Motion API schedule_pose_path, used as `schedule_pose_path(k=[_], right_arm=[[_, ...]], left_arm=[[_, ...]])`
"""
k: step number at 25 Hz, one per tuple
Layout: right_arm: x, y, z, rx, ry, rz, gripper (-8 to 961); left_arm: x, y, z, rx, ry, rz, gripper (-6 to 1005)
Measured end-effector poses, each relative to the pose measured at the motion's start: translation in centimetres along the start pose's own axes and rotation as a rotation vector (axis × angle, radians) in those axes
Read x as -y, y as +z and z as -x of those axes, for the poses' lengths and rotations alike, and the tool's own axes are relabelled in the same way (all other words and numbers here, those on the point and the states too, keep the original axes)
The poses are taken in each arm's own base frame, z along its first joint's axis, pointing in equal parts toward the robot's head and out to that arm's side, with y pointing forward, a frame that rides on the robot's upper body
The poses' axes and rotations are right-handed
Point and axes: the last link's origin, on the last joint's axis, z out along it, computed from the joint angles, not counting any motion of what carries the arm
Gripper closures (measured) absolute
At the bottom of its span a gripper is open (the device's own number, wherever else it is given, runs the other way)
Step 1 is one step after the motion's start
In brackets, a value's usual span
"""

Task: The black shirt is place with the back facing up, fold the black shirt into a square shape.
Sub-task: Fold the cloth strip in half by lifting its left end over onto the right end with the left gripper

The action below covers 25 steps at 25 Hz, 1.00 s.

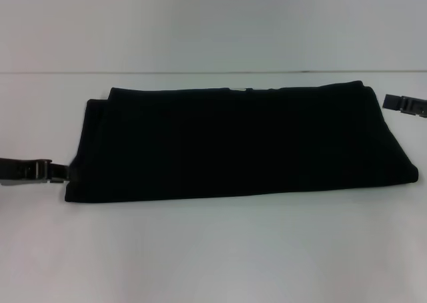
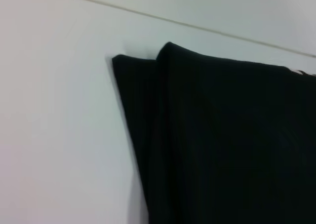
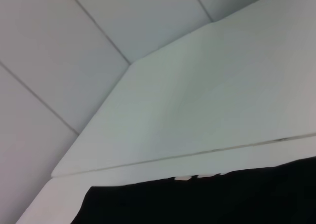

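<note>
Jaws of left gripper (image 1: 59, 172) at the black shirt's (image 1: 233, 143) left edge, touching the cloth; open or closed, cannot tell. Black shirt folded into a long band, lying across the middle of the white table (image 1: 213, 249). Farther back, right gripper (image 1: 405, 105) just beside the shirt's right far corner; jaws' state likewise unclear.

The left gripper (image 1: 63, 173) sits at the near left edge of the black shirt (image 1: 233, 143), its tip touching or just beside the cloth; outward from it and toward the robot the white table (image 1: 213, 249) lies bare; inward the folded shirt blocks the way, a long wide band; the right gripper (image 1: 387, 101) hangs just beside the shirt's far right corner; beyond and outward of it the table is bare.
</note>
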Motion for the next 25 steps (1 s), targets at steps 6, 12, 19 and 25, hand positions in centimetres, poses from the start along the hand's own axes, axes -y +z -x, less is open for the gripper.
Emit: schedule_pose_path(k=[6,12,19,25], right_arm=[[-0.5,0.8,-1.1,-0.017,-0.072,0.052,67],[-1.6,1.3,-0.6,-0.004,-0.135,0.114,31],[-2.9,2.6,0.6,-0.018,-0.237,0.153,15],[-3.5,3.2,1.6,-0.02,-0.279,0.168,15]], left_arm=[[-1.9,-0.4,1.9,0.117,-0.071,0.148,646],[-2.7,0.8,2.1,0.17,-0.235,0.187,402],[-2.5,2.0,1.6,0.141,-0.447,0.179,201],[-1.7,2.2,1.9,0.095,-0.646,0.213,202]])
